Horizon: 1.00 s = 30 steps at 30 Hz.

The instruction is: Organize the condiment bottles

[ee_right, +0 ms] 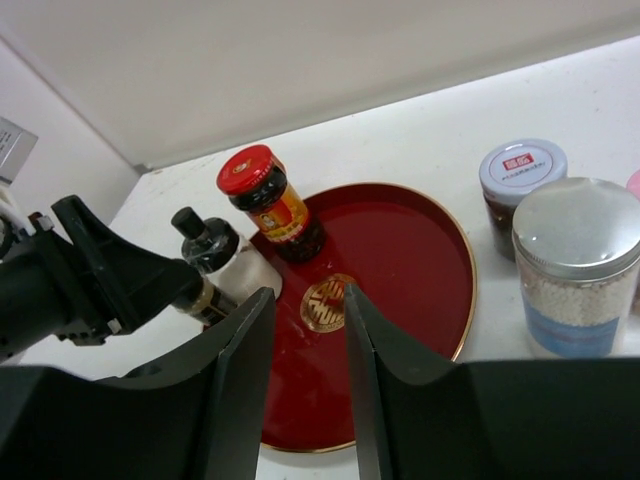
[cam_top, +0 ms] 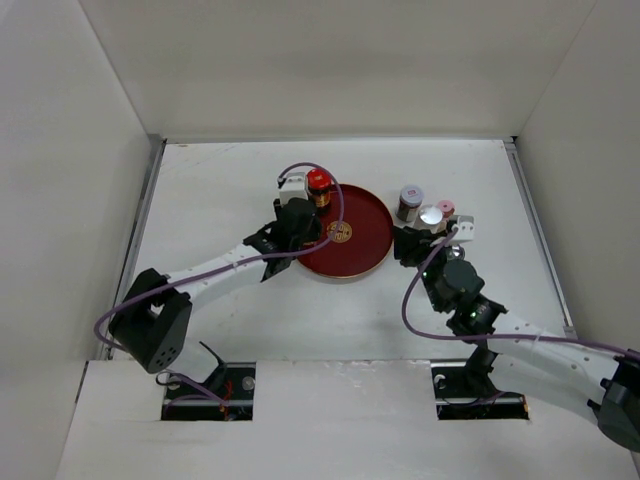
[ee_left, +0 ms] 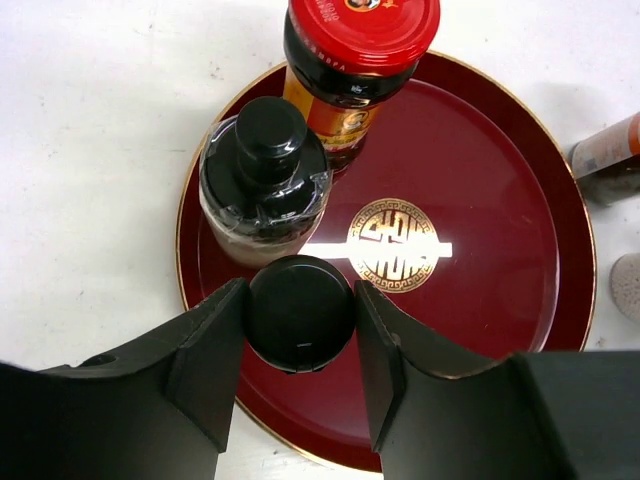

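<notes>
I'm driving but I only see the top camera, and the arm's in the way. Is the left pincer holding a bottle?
Observer: Yes. In the left wrist view the left pincer is shut on a black-capped bottle at the red tray's edge.
Operator: Is anything hiding next to it?
Observer: A pale bottle with a black knob cap stands on the tray right beside it.
Operator: And the other arm?
Observer: The right pincer is empty, jaws apart, by its own camera.

left arm point(cam_top: 215, 268): white tube links, black joint housings | right arm point(cam_top: 548, 350): same build, small green lights point(cam_top: 470, 318) on its black housing | purple cable point(cam_top: 310, 168): one looping along each arm | left tool point(ee_left: 300, 312), right tool point(ee_right: 308, 330): matte black, angular wedge-shaped fingers
</notes>
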Each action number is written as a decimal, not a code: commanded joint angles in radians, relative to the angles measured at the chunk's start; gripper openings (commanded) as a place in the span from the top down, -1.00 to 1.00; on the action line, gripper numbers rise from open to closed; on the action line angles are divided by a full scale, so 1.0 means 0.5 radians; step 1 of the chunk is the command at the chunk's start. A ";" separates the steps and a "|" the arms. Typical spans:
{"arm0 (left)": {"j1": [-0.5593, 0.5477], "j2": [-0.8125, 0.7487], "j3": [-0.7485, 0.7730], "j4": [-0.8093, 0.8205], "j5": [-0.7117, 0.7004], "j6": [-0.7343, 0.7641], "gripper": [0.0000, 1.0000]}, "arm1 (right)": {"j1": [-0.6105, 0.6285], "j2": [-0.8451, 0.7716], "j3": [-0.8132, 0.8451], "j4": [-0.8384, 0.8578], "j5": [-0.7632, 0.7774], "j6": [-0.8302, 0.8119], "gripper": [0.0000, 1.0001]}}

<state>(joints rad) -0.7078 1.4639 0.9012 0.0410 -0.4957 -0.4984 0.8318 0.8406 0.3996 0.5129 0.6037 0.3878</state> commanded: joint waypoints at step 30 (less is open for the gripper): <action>0.030 -0.350 -0.299 0.454 0.040 0.070 -0.87 | -0.299 0.196 0.587 -0.691 0.161 -0.054 0.77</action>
<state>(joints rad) -0.7040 1.3819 0.7784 0.1627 -0.4736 -0.4751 0.7307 0.9344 0.6315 0.2317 0.6312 0.3817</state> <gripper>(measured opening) 0.935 0.107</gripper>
